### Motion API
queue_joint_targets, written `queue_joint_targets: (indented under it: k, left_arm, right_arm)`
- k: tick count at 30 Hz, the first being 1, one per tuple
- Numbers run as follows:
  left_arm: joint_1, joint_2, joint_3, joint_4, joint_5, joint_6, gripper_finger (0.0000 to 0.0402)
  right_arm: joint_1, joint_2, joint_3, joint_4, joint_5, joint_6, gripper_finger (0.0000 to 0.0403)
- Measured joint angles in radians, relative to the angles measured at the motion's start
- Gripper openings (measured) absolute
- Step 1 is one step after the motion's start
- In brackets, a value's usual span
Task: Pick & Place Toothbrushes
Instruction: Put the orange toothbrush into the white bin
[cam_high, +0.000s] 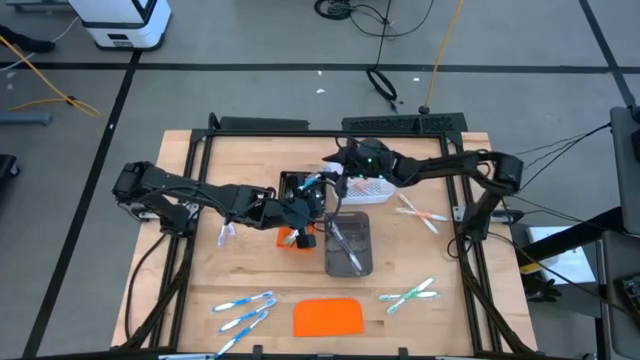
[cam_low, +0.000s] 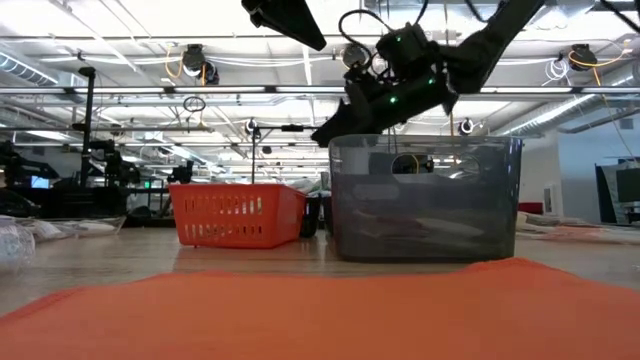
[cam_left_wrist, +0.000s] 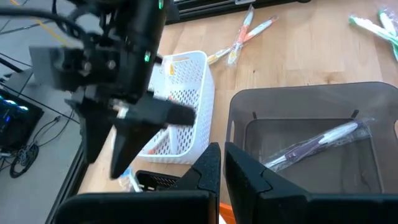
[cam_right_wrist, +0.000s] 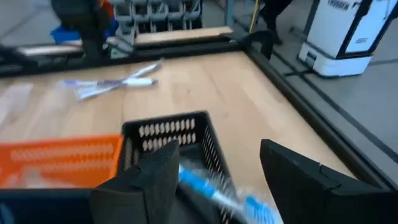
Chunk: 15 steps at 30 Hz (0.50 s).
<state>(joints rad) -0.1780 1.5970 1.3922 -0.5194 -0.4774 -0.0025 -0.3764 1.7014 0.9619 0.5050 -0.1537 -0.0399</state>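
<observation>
Where a blue toothbrush (cam_right_wrist: 214, 191) lies between the spread fingers of the right claw (cam_right_wrist: 217, 180), touched by neither, it sits over the black tray (cam_right_wrist: 174, 134); beside it stand the orange tray (cam_right_wrist: 56, 158) and grey bin (cam_high: 349, 245); the left claw (cam_left_wrist: 221, 174), pinched shut and empty, hovers near the grey bin.

The blue toothbrush (cam_right_wrist: 217, 190) at the right wrist view's bottom centre is blurred and cut off. In the high view's centre, the arms hide most of the black tray (cam_high: 295, 184).
</observation>
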Motion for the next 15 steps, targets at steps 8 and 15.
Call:
queue_joint_targets:
  k: [8,15]
  left_arm:
    - [0.0,0.0,0.0,0.0,0.0,0.004,0.0021]
    - [0.0,0.0,0.0,0.0,0.0,0.005,0.0021]
  right_arm:
    - [0.017,-0.178,0.0,-0.455,0.001,-0.052,0.0204]
    - [0.058,-0.318,0.0,-0.797,0.046,-0.059,0.0201]
